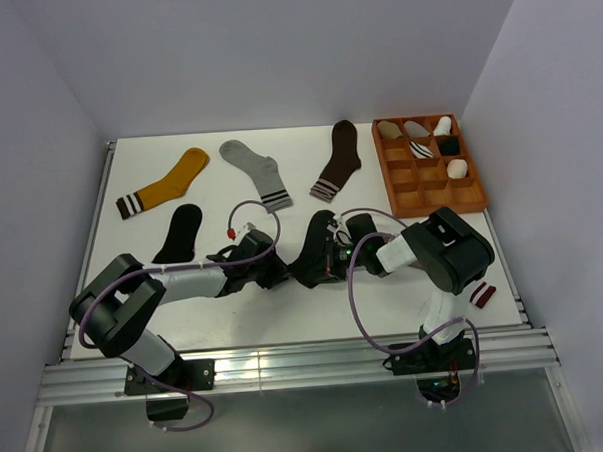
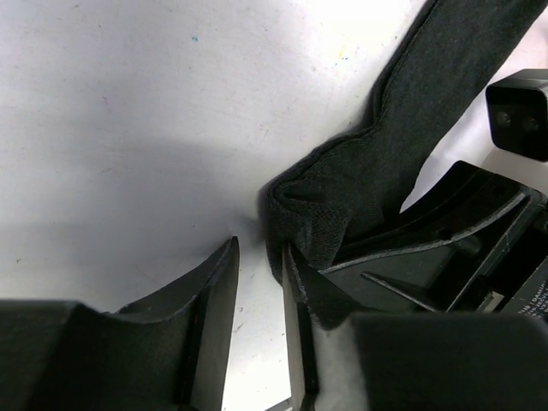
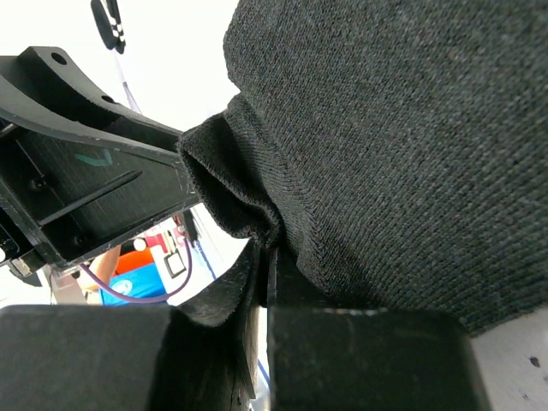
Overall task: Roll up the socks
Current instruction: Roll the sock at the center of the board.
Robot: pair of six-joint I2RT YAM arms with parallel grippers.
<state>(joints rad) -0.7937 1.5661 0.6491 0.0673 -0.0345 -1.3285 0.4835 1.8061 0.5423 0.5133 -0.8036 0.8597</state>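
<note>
The roll is just starting: the right fingers (image 3: 360,360) are clamping tight on the charcoal sock (image 1: 315,247) on the table (image 1: 286,322), while the left fingers (image 2: 210,317), slightly parted and empty, are needing to catch its folded end next.

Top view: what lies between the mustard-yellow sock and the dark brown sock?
The light grey sock with a striped cuff, seen in the top view.

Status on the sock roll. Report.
Right gripper shut on the charcoal-black sock. Left gripper slightly open, empty, beside the sock's folded end. Other black sock lies apart, nothing blocking.
</note>
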